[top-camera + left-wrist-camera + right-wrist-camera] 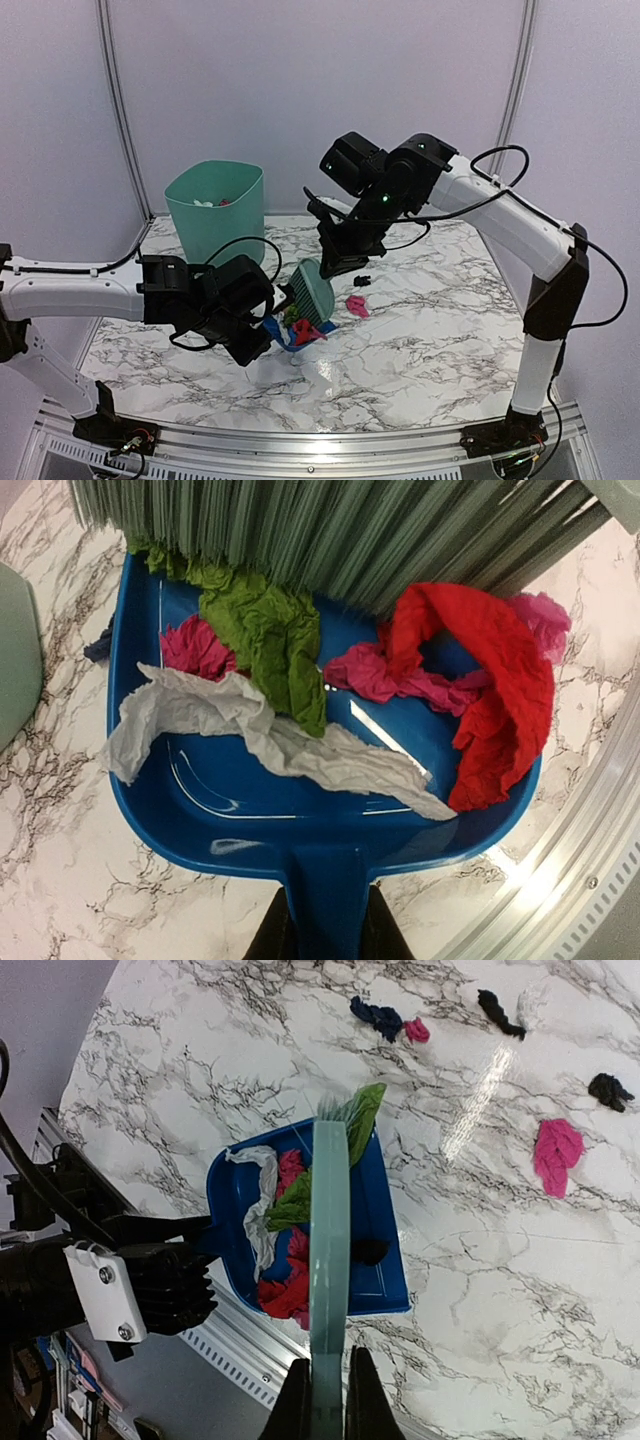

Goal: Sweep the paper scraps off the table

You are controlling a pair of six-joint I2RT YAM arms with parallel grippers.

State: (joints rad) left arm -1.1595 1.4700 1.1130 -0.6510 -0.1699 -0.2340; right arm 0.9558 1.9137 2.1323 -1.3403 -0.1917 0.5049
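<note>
Carrying paper scraps (270, 650) in lifted blue dustpan (300, 830); more wait on the worktop (480, 1290).
Grips: left pincer (325, 938) clamped on the pan handle, right pincer (327, 1400) clamped on the mint brush (328, 1220). A pink scrap (557, 1153) and black bits (609, 1089) lie loose, well beyond the pan. Hold pan lip flat, pull bristles fully in.

- A blue dustpan (300, 830) is held up above the table, with its short handle pointing left and its open mouth to the right.
- A mint-green hand brush (313, 290) is tipped up at the pan's mouth. Its grey-green bristles reach over the front lip, and its smooth back faces right.
- A teal waste bin (215, 215) stands upright and open-topped at the far left, apart from the pan.
- Plain pale wall panels (300, 90) close off the back, with slim metal uprights (120, 110) between them.
</note>
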